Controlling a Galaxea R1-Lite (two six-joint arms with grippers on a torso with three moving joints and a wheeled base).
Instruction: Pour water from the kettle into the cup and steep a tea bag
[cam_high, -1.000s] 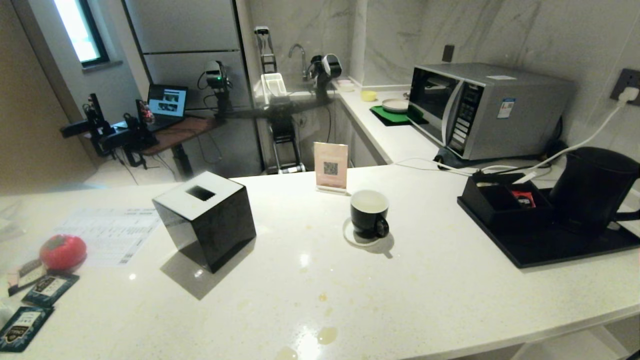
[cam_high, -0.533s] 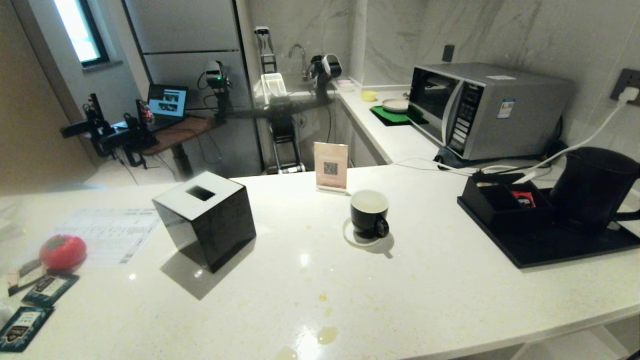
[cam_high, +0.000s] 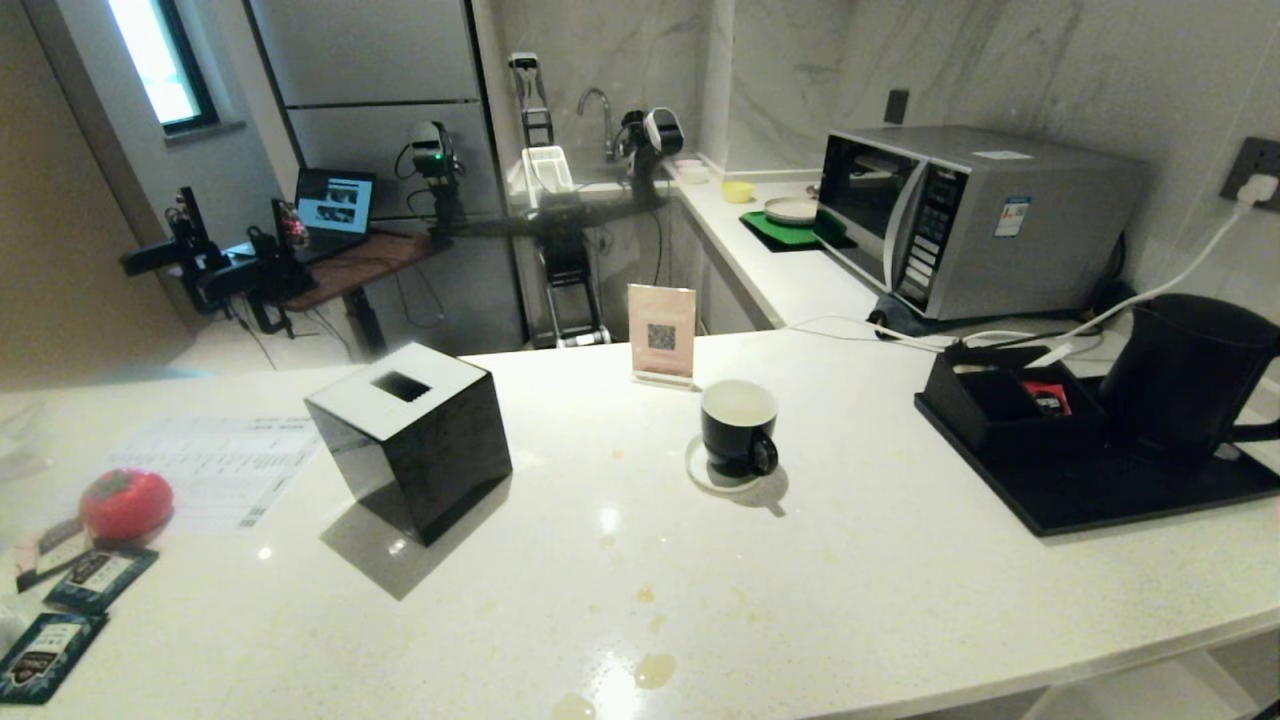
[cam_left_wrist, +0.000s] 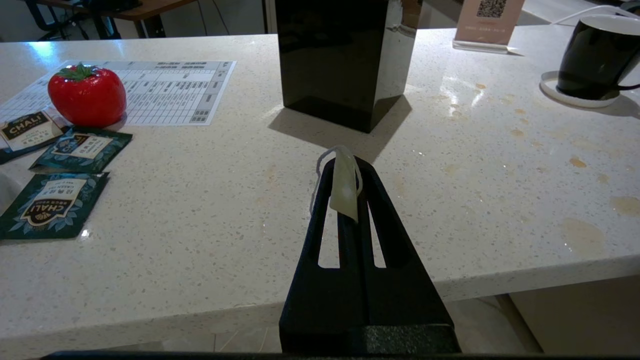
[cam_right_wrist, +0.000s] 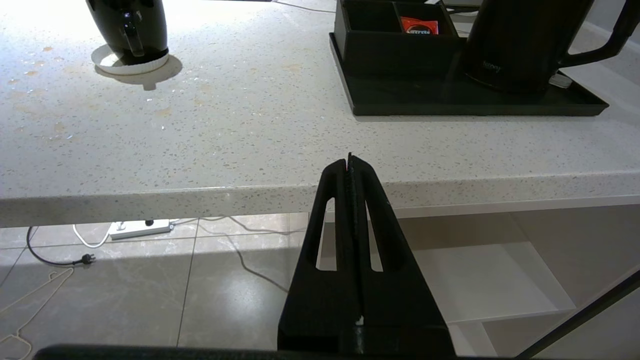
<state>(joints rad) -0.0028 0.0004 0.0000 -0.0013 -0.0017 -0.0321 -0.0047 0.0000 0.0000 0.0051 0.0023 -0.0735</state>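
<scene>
Left gripper (cam_left_wrist: 345, 172) pinched together on the tea bag (cam_left_wrist: 345, 187), held at the counter's (cam_high: 850, 590) near edge; right gripper (cam_right_wrist: 350, 162) closed, empty, at the counter front; cup (cam_high: 738, 426) mid-counter on a coaster (cam_high: 705, 477); kettle (cam_high: 1185, 375) on a black tray (cam_high: 1100, 495), far right.

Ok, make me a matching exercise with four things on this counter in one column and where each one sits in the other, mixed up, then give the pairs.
Things:
1. cup
2. kettle
3. red packet
4. tomato

Places:
A. inside the black compartment box
B. on a white coaster
C. on the printed sheet, by the teal packets
D. on the black tray, beside the box

Pairs: 1-B, 2-D, 3-A, 4-C
</scene>
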